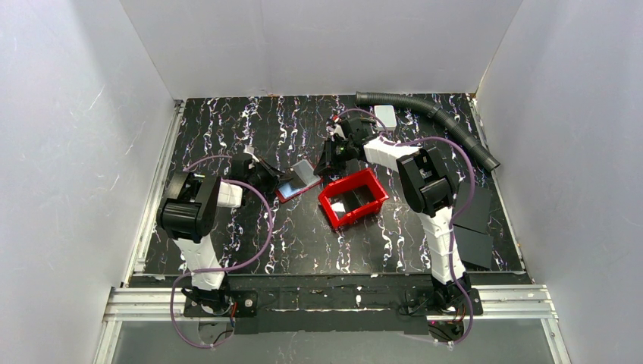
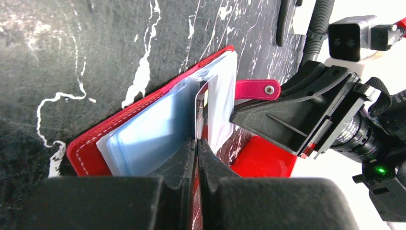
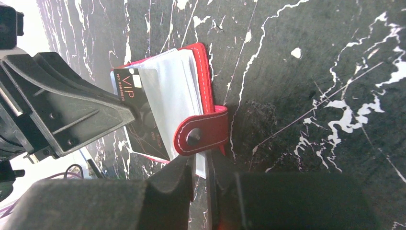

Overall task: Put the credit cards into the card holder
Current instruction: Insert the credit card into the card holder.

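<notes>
The card holder (image 1: 296,184) lies open on the marbled table (image 1: 227,129), a little left of centre. Only the wrist views show its detail. The left wrist camera looks along clear sleeves (image 2: 143,139) fanned over the red cover. The right wrist camera alone shows a dark credit card (image 3: 143,129) printed "VIP" standing against those sleeves, and the snap strap (image 3: 201,136) folded over at the holder's 5 o'clock. The left gripper (image 2: 197,143) is pinched tight on the card's edge, seen there only as a thin line. The right gripper (image 3: 201,167) nips the holder's sleeve edge beside the strap. From above, a red bin (image 1: 345,183) sits at the holder's 4 o'clock, with a white block (image 1: 385,115) and a grey hose (image 1: 425,106) towards 1 o'clock and black sheets (image 1: 474,227) far out at 4.
</notes>
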Robot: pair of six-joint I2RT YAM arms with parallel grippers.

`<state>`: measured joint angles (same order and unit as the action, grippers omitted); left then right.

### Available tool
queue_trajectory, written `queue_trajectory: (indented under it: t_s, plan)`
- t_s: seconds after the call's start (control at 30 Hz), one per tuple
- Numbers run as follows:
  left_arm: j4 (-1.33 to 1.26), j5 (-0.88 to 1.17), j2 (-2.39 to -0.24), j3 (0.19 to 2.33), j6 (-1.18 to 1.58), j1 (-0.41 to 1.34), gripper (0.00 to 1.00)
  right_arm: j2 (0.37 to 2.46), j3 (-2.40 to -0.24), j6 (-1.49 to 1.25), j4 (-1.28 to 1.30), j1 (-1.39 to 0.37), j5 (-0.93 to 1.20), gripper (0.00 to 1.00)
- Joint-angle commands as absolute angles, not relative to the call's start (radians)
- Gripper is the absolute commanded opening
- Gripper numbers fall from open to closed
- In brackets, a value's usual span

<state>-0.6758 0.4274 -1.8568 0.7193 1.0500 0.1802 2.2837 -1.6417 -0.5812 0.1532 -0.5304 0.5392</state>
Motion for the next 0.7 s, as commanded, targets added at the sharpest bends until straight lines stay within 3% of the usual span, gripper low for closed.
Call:
queue_trajectory:
  t_s: [0.0, 0.67]
  plan:
    - [-0.674, 0.335, -1.829, 0.691, 1.064, 0.199, 0.00, 2.284, -1.643, -0.592, 0.177, -0.551, 0.562, 0.19]
    - [-0.746, 0.194, -1.784, 0.629, 1.093, 0.242, 0.00, 2.276, -1.633, -0.608, 0.163, -0.555, 0.564, 0.18]
